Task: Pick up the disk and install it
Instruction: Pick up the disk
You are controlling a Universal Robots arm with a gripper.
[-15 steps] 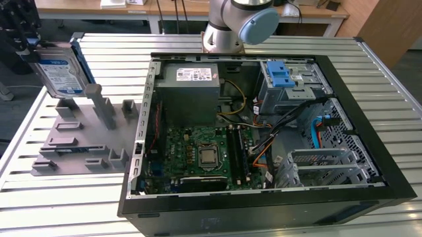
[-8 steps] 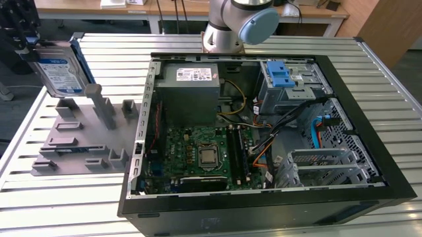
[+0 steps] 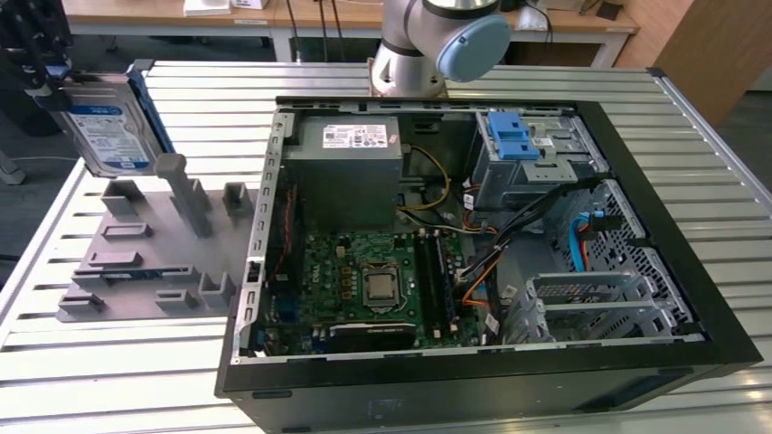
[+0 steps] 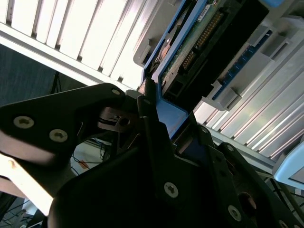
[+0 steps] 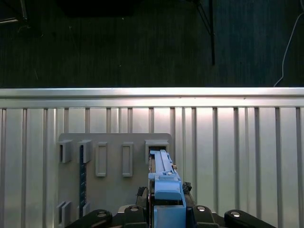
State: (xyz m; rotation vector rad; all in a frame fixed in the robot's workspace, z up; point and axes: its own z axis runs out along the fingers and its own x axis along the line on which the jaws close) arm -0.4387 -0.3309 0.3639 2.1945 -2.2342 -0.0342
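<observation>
So the disk (image 3: 111, 127) sits at the exterior view's far left, standing on edge with its label facing the camera. The claw (image 3: 51, 86) is clamped on its top end. In the second wrist view you can see the grip is on the blue carrier frame and not on the bare drive. I'd guess that's deliberate, since the plastic gives the claw something to squeeze and keeps it off the circuit board side.

Its lower end is right at the grey holder (image 3: 139, 258) lying on the table (image 3: 133, 380). In the first wrist view the disk lines up edge-on with one upright slot (image 5: 156, 144). That probably explains the vertical pose, because the slot presents it that way. I can't tell if it's actually clear of the slot or just touching it.

The open case (image 3: 483, 375) lies well apart toward the exterior view's right. The cage (image 3: 537, 167) with the blue latches is at its far corner, so nothing's installed yet.
</observation>
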